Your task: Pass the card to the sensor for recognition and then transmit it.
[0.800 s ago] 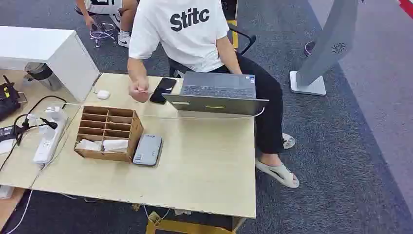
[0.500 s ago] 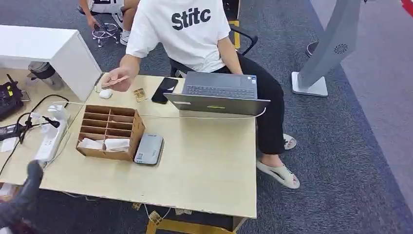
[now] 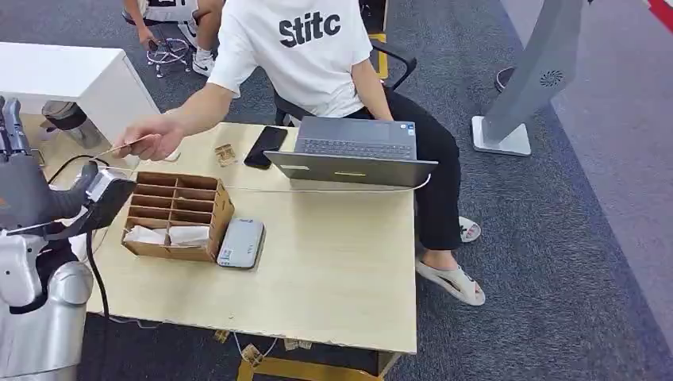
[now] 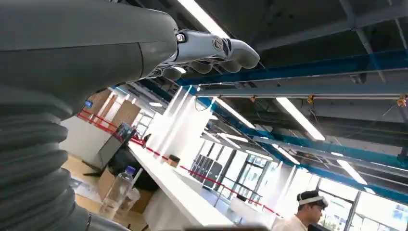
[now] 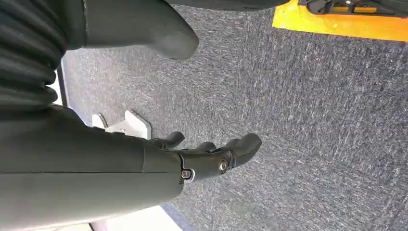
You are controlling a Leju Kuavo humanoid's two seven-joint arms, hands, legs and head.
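Card [image 3: 119, 148]: held out edge-on in the person's hand [image 3: 151, 136], above the far left corner of the surface [image 3: 333, 270], near the raised left hand [image 3: 20, 186]; not yet touching the robot.
Handling: judged thin, light and stiff, with a smooth face that could slip; it should flex a little rather than break.
Where to take it: best pinched flat on both faces at the free end that points toward the robot, clear of the person's grip.
Left hand: lifted at the left edge of the head view; its fingers [image 4: 219, 50] lie nearly straight and close together, holding nothing.
Right hand [image 5: 202, 154]: hangs low over the carpet, fingers loosely curved and apart, nothing in them.
Sensor [image 3: 241, 243]: a guess, the flat grey box lying on the surface just beside the wooden organiser [image 3: 176, 216].
Risk: an edge-on card offers little to aim at; a pinch that closes off-centre may knock it loose.
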